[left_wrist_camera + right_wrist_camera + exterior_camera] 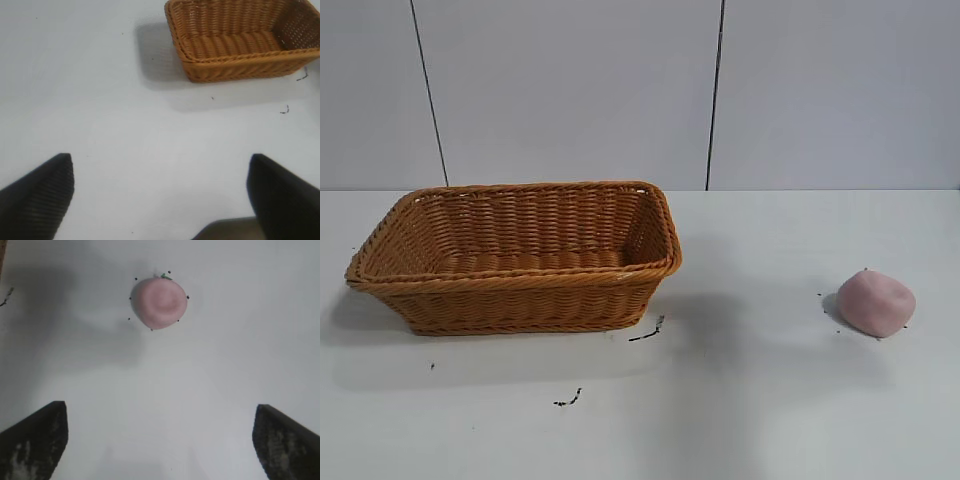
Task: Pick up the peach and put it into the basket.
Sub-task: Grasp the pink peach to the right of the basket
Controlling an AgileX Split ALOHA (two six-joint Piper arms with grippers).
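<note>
Right wrist view: right end effector (160, 440) spread wide, empty; small pale pink matte peach (159, 302) sits on the white worktop (240, 355) ahead of it, apart. Likely light, slightly soft (dimple up): grip across its rounded flanks. Orange-brown woven wicker basket (520, 255) well off.
</note>
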